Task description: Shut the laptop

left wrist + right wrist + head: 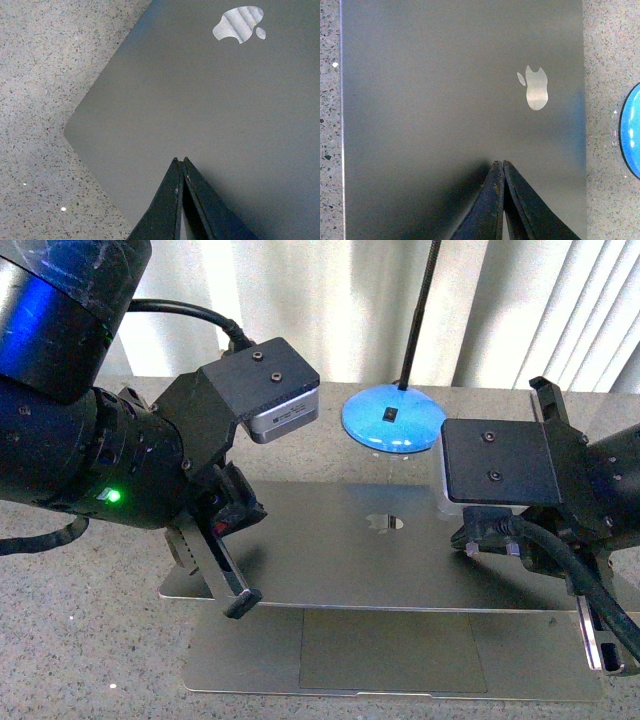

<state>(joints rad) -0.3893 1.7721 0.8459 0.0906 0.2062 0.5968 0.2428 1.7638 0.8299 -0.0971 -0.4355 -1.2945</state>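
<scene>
Grey-silver metal laptop (400,560) with an apple logo lies on the speckled stone table (80,640), lid nearly down but not shut; the black left gripper (240,602) and right gripper (608,660), both pinched closed and empty, sit over it, likely needing one gentle final press.

looks like an office or lab bench: speckled stone-look tabletop (80,640) under a blue round stand base (368,427), black pole (421,310) rising from that base, pale blinds or curtains (560,310) just behind it
</scene>
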